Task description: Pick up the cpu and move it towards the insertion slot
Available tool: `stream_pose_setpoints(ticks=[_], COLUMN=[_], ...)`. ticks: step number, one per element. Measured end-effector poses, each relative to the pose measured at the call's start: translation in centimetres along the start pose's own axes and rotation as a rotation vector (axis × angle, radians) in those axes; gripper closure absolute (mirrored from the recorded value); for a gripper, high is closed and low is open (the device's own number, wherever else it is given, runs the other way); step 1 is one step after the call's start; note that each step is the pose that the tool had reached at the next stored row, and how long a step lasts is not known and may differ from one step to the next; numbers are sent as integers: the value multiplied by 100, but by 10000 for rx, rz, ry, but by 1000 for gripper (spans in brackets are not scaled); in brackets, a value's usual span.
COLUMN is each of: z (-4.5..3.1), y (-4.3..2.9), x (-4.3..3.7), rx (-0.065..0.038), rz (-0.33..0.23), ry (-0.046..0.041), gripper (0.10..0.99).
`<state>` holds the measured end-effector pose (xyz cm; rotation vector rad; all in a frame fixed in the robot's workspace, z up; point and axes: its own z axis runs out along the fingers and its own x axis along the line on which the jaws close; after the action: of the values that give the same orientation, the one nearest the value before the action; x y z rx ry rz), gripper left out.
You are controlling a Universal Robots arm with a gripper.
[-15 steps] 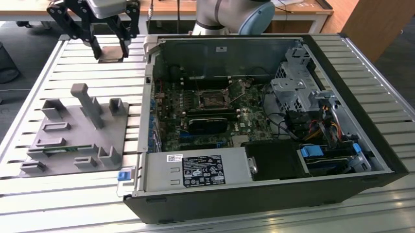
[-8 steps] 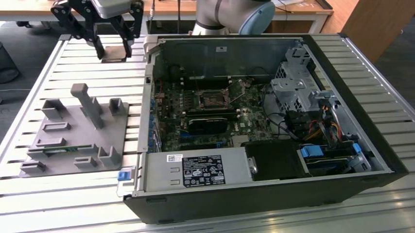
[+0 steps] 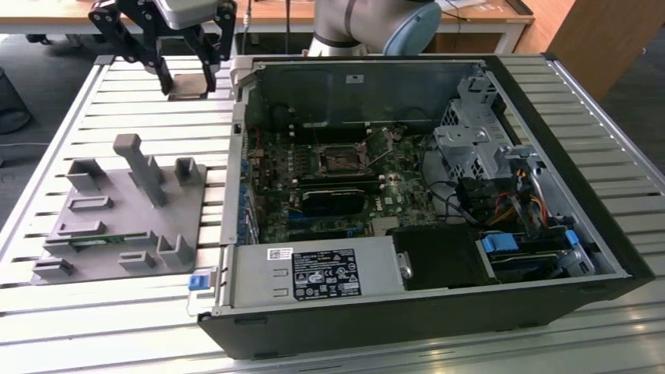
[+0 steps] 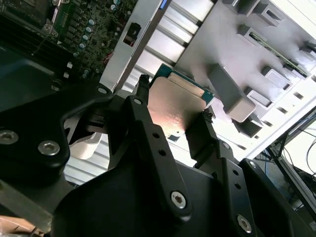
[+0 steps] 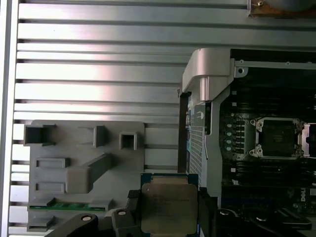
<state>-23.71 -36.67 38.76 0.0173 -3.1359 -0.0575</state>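
Beside the computer case (image 3: pixel 416 195), above the gray tray (image 3: pixel 114 218), the pincer (image 3: pixel 190 84) clamps the cpu (image 5: pixel 169 207).

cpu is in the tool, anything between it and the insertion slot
The tool is shut on the cpu, held above the slatted table outside the open computer case. The case's side wall lies between it and the insertion slot. The slot itself looks open and uncovered.
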Motion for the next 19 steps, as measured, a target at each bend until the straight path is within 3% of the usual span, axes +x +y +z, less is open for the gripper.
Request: stream_pose_setpoints(ticks=[19], z=[-1], y=[2], x=[-180], rx=[0], rz=[0], ry=[0], gripper=[541])
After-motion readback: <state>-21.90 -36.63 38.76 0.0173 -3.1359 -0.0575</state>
